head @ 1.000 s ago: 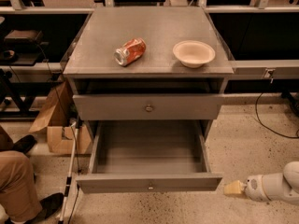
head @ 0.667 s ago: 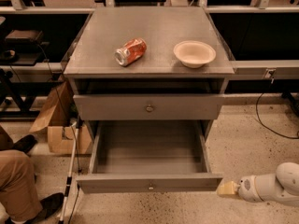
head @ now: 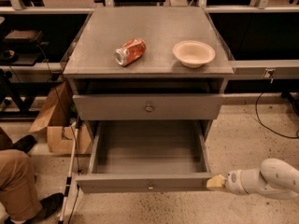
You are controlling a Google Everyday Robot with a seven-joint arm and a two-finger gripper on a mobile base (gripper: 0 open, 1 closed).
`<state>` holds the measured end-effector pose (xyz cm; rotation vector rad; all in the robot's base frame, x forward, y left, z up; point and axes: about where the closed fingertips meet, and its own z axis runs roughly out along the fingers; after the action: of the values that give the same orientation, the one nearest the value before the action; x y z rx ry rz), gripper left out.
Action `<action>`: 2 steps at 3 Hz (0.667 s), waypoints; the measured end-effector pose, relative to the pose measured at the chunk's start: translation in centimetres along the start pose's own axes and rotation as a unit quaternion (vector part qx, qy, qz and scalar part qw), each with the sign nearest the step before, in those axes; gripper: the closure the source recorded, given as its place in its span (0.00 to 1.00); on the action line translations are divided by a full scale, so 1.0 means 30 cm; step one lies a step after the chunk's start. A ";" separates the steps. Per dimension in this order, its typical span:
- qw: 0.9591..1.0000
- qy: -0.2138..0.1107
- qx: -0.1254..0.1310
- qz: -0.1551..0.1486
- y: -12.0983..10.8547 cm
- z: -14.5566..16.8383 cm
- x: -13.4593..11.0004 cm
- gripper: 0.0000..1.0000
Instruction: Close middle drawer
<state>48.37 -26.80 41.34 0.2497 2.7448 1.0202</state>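
The middle drawer [head: 145, 183] is a grey metal tray pulled far out from the cabinet, low in the camera view. Its inside is empty, and its flat front panel has a small round knob [head: 150, 186] at the centre. My gripper [head: 216, 182] comes in from the right on a white arm. Its tan tip sits at the right end of the drawer's front panel, touching it or very nearly so. Above the open tray, another grey drawer front [head: 148, 107] with a like knob sits pushed in.
A crushed red can [head: 129, 52] and a beige bowl [head: 194, 53] lie on the cabinet top. A cardboard box [head: 56, 125] and a leaning stick [head: 69, 171] are left of the cabinet. A person's leg [head: 16, 181] is at the lower left. A cable [head: 271, 120] lies on the floor at right.
My gripper has moved left along the floor level, from a little right of the open drawer to the right end of its front panel. The drawer has not visibly moved.
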 end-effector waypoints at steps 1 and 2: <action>1.000 -0.006 -0.002 0.003 0.006 0.031 -0.040 1.00; 1.000 -0.011 -0.004 0.003 0.016 0.042 -0.061 1.00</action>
<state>50.48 -26.07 40.94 0.2653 2.7222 1.0233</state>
